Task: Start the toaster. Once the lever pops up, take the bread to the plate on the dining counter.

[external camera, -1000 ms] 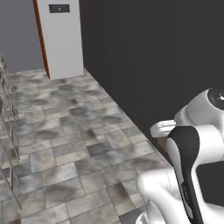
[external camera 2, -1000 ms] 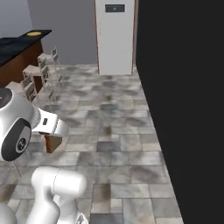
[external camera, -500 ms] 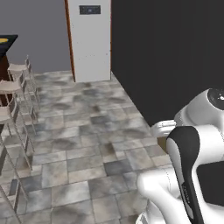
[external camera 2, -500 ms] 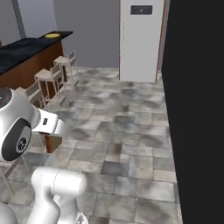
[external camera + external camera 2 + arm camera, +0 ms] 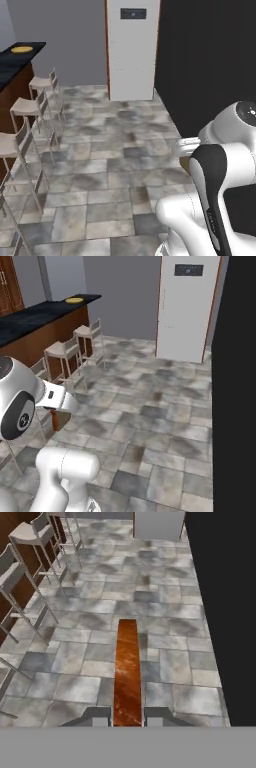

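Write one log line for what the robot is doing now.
stage: carrying | hand: shut on bread | plate: far end of counter | stools: along counter

Yellow plate (image 5: 74, 300) on the black-topped dining counter (image 5: 35, 318).

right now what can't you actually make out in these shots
- Bread, hand view: seen edge-on between the shut gripper fingertips, so its face is hidden.
- Plate, right base view: far off on the dining counter, too small for detail.
- Bread, base views: mostly hidden by the arm's own body.
- Stools, left base view: the nearest ones are cut off by the left edge.
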Robot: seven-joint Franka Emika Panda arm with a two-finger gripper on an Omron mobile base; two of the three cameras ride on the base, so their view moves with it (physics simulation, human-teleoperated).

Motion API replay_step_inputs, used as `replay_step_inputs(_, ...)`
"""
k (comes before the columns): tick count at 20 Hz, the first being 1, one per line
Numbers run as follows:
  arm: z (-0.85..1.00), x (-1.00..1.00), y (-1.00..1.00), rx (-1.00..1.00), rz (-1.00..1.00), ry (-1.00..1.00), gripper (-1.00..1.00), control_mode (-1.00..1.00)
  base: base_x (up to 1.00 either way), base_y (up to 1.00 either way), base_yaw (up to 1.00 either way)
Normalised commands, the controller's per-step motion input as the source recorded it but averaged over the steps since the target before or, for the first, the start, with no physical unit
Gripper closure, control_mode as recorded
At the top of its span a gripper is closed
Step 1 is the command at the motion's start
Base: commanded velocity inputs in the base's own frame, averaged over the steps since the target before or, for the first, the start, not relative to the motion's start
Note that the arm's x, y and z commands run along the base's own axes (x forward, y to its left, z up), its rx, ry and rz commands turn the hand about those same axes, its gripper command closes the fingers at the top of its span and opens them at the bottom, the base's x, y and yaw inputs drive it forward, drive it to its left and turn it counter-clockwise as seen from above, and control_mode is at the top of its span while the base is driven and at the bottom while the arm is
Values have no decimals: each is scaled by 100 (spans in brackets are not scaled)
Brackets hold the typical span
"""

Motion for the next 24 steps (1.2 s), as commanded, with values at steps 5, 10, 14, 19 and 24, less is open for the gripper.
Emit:
replay_step_inputs(5,0,0,0,0,0,0,100,100,100,-70,26)
replay_step_inputs(10,0,0,0,0,0,0,100,100,100,-66,25)
replay_step_inputs(14,0,0,0,0,0,0,100,100,100,-64,26)
replay_step_inputs(19,0,0,0,0,0,0,100,100,100,-62,28)
replay_step_inputs(24,0,0,0,0,0,0,100,100,100,-69,30)
